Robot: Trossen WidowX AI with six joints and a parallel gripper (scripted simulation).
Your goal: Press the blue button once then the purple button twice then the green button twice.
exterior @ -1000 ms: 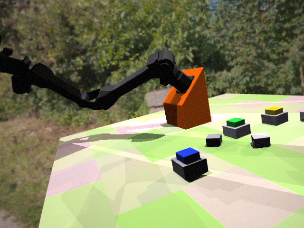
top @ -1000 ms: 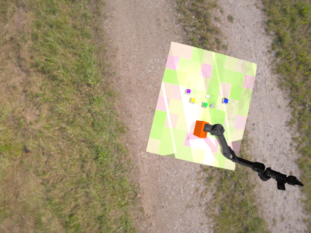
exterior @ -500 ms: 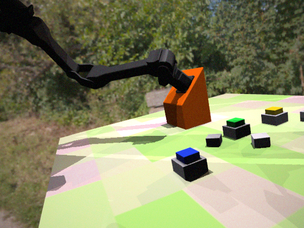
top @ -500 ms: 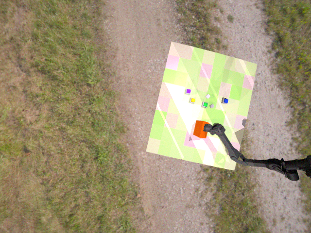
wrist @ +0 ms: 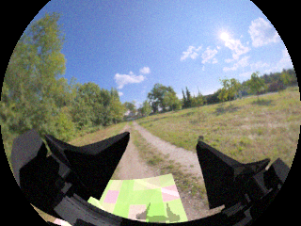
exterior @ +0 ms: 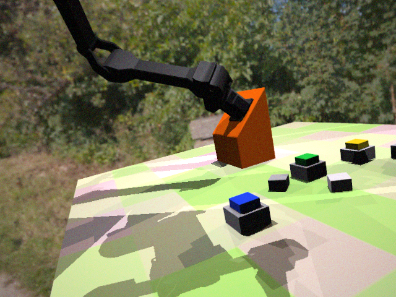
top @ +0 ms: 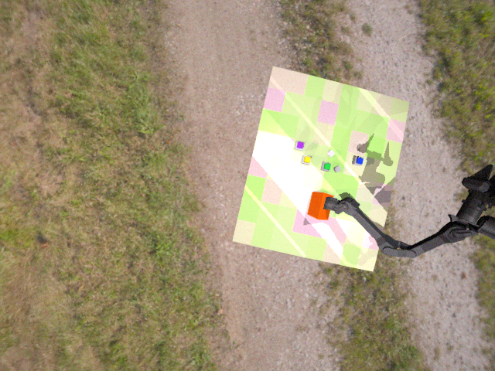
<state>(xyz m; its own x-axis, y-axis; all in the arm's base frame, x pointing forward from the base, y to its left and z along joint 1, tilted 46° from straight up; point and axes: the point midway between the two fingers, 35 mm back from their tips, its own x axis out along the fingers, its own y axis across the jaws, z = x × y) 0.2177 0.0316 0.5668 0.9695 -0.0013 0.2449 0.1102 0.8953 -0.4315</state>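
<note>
Overall, gripper (top: 486,174) (wrist: 165,141): fingers wide apart, nothing between them.
Blue button (top: 359,160) (exterior: 244,202): raised, on the patterned tabletop (top: 275,159) (exterior: 179,198) (wrist: 136,195).
Green button (top: 326,166) (exterior: 307,159): between blue and yellow (top: 307,159) (exterior: 356,144).
Purple button (top: 300,145): beside yellow.

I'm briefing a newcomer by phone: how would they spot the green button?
Find the orange wedge-shaped block that the black arm rises from. On the patchwork table top beside it, the green button sits on a dark square base. Unlike the yellow button, it has two small loose blocks close by.
</note>
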